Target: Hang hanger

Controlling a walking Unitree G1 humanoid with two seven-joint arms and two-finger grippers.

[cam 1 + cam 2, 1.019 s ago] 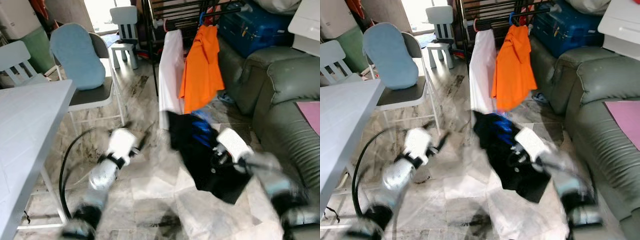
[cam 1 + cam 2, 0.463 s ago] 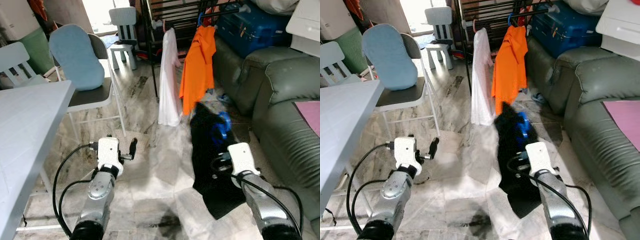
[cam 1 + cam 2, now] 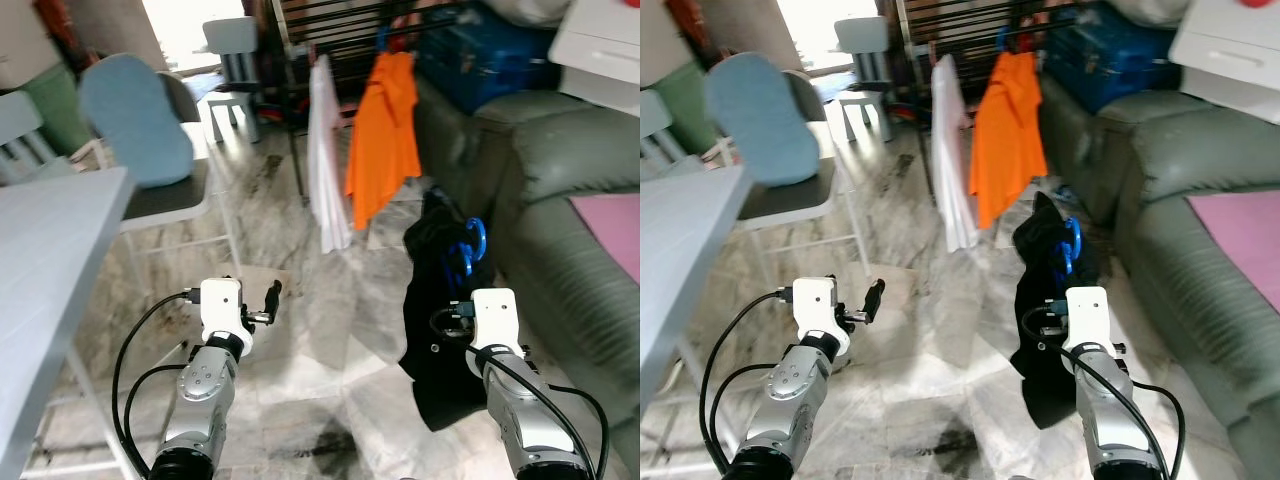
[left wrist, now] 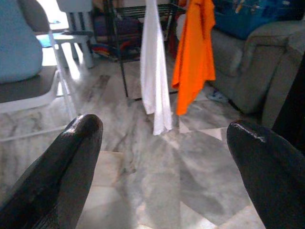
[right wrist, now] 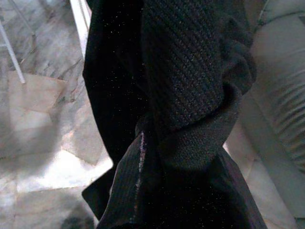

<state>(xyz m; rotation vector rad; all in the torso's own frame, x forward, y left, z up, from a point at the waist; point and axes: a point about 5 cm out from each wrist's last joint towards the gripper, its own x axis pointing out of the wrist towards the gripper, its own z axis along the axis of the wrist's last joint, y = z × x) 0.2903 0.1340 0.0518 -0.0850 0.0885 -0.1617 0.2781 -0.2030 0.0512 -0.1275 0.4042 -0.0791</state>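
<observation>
A blue hanger [image 3: 466, 250] carries a black garment [image 3: 437, 340] that hangs free above the marble floor, just in front of the sofa. My right gripper [image 3: 458, 305] is shut on the hanger, its fingers buried in the dark knit cloth [image 5: 190, 95]. A black drying rack [image 3: 340, 28] stands at the back with a white garment [image 3: 325, 160] and an orange shirt [image 3: 385, 135] hung on it. My left gripper [image 3: 264, 303] is held low over the floor, open and with nothing in it; its two fingers [image 4: 57, 176] stand wide apart, pointing at the rack.
A white table [image 3: 40, 260] fills the left side, with a chair and blue cushion [image 3: 135, 120] behind it. A green sofa [image 3: 570, 190] lines the right. A blue suitcase [image 3: 490, 55] sits beyond it. Open marble floor [image 3: 330, 330] leads to the rack.
My right gripper has carried the hanger and black garment rightward, from mid-floor to beside the sofa. The left arm has steadied. The view has shifted slightly.
</observation>
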